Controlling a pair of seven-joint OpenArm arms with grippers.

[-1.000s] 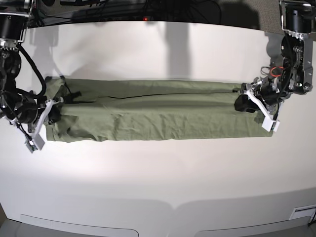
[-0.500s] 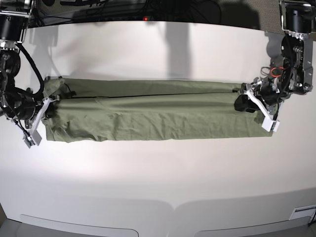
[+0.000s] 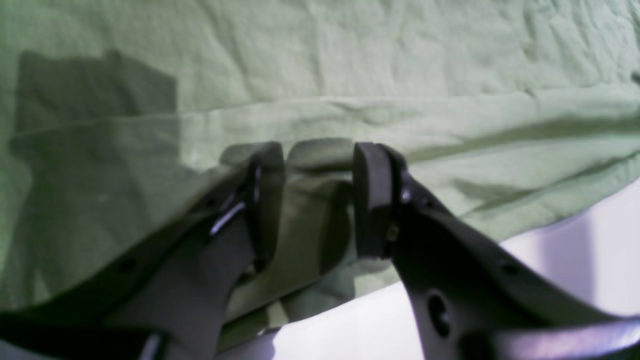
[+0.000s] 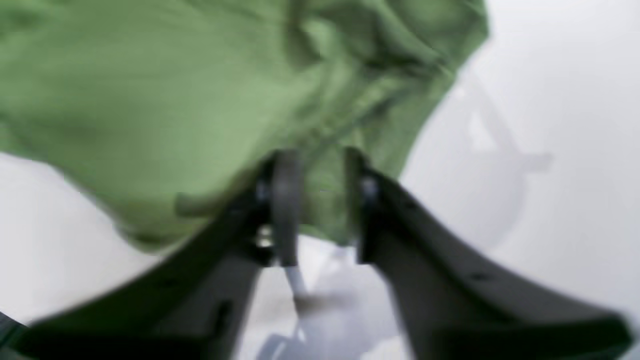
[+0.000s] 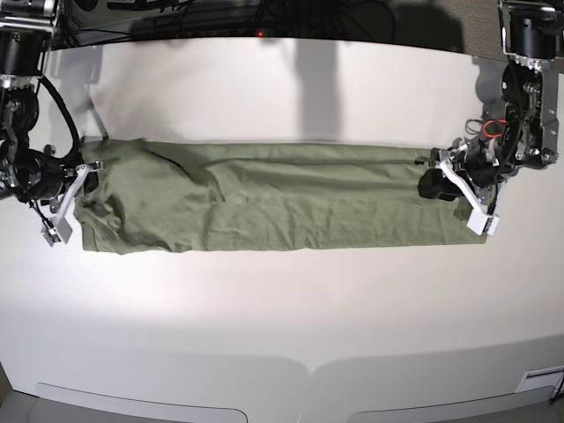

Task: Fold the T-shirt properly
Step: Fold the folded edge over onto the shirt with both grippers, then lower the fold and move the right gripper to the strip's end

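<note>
The T-shirt (image 5: 273, 198) lies folded into 1 long green band across my white bench (image 5: 282, 317), stretching between my 2 arms.

My left end effector (image 5: 458, 196) sits at the band's end on the base view's right. In my left wrist view its 2 dark fingers (image 3: 369, 200) stand apart with cloth bunched between them. Both pads are in full view, but I cannot tell whether they are pinching that cloth or merely straddling it. A dark square shadow covers the upper left of that view and hides the weave there.

My right end effector (image 5: 66, 198) is at the other end of the band. My right wrist view is smeared by motion blur: I make out 2 fingers (image 4: 285, 210) with a clear gap, and green cloth showing in and beyond that gap, but the blur keeps me from saying whether the cloth touches either pad. From the base view the jaws look parted, with the shirt's edge just beside them and rumpled.

The shirt's end near my right arm is lumpy and its corners are hard to trace. Both arms are cut off by the base view's edges.
</note>
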